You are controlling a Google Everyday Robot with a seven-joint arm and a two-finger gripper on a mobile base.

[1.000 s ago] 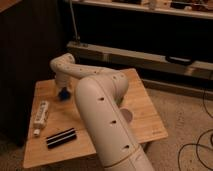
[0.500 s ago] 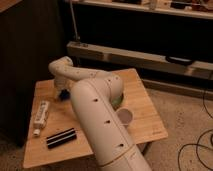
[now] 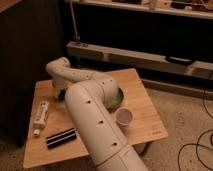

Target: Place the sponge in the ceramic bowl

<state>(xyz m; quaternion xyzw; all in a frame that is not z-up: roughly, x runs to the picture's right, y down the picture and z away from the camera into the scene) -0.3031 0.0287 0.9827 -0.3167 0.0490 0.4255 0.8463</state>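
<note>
My gripper (image 3: 61, 94) hangs at the end of the white arm, low over the left middle of the wooden table (image 3: 145, 107). It shows as pale fingers below the wrist. The sponge shows as a dark patch between the gripper's fingers. The ceramic bowl (image 3: 117, 98), green inside, sits right of the arm's elbow at the table's middle, and the arm covers its left half. About a hand's width of arm separates the gripper from the bowl.
A small white cup (image 3: 124, 116) stands just in front of the bowl. A white tube (image 3: 41, 113) lies at the left, and a black striped bar (image 3: 61, 138) lies near the front-left edge. My own arm (image 3: 95, 125) fills the table's front middle. Dark shelving stands behind.
The arm has shifted and the wrist has come down over the spot where the blue sponge showed a second ago. The bowl and cup have come into view beside the elbow.
</note>
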